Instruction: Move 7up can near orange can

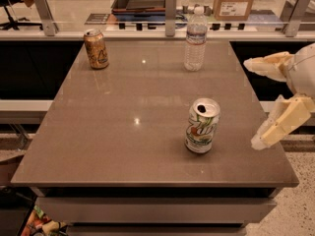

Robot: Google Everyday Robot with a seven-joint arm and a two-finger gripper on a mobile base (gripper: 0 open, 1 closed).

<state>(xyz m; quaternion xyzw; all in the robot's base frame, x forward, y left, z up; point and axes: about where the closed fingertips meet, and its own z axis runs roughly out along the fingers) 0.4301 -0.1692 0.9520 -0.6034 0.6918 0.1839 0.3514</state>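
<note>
The 7up can (202, 126), white with a green script logo and an opened silver top, stands upright on the grey-brown table (123, 132), right of centre and near the front. The orange can (96, 49), orange-brown with a pale logo, stands upright at the table's far left corner. My gripper (255, 104) is at the right edge of the view, beside the table's right side and to the right of the 7up can. Its two pale fingers (280, 123) are spread wide apart and hold nothing. It does not touch the can.
A clear plastic water bottle (195, 39) stands upright at the back of the table, right of centre. Behind the table runs a counter with a glass rail and metal posts (171, 14). A cardboard box (234, 2) sits beyond it.
</note>
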